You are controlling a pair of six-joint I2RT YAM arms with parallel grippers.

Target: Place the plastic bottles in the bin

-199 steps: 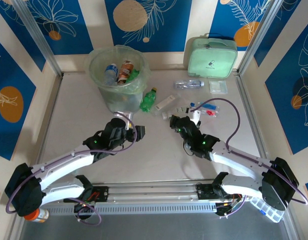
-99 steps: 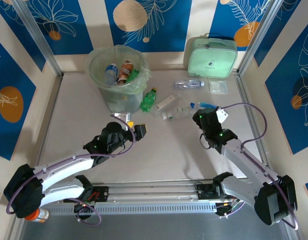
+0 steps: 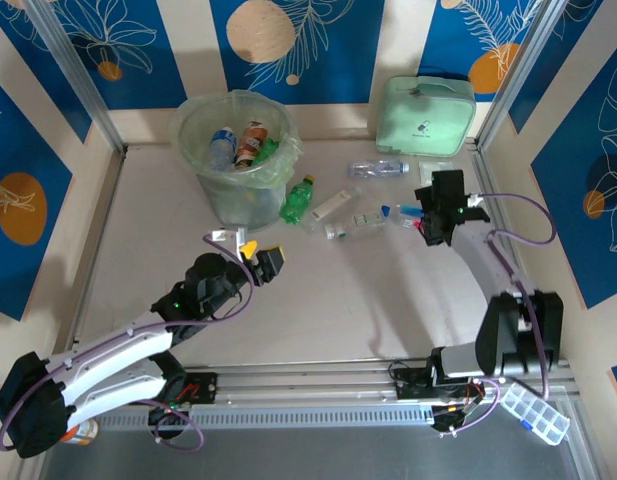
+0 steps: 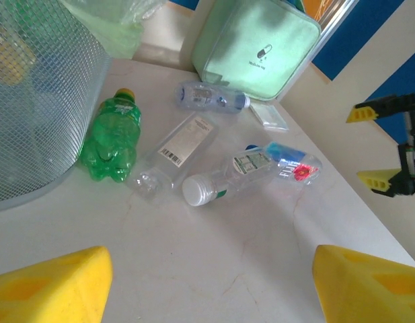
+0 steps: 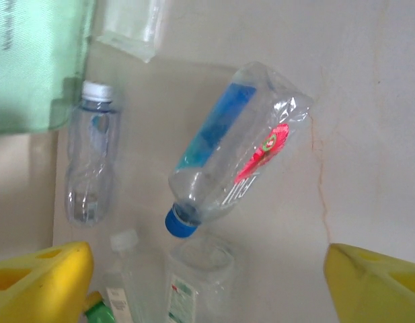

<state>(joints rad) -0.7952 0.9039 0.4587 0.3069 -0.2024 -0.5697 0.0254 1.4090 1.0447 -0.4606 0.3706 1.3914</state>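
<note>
The bin [image 3: 231,183], a round bucket lined with a pale green bag, stands at the back left with bottles inside. A green bottle with a yellow cap [image 3: 298,198] [image 4: 113,138] lies against it. Clear bottles lie beside it: a labelled one [image 4: 175,149], a white-capped one [image 4: 224,176] and a blue-capped, blue-labelled one [image 3: 403,212] [image 5: 234,155]. Another clear bottle [image 3: 378,168] [image 5: 91,161] lies near the back. My left gripper [image 3: 250,250] [image 4: 207,289] is open over bare table, short of the bottles. My right gripper [image 3: 435,215] [image 5: 207,276] hovers open above the blue-capped bottle.
A mint-green zipped case [image 3: 424,110] stands at the back right, with a small clear packet [image 3: 436,172] in front of it. An orange-capped jar [image 3: 73,432] and a plastic box [image 3: 533,410] sit off the near edge. Frame posts rise at both back corners.
My right arm has swung from the table's middle out to the back right, over the blue-capped bottle, and its jaws have widened. My left gripper has risen a little.
</note>
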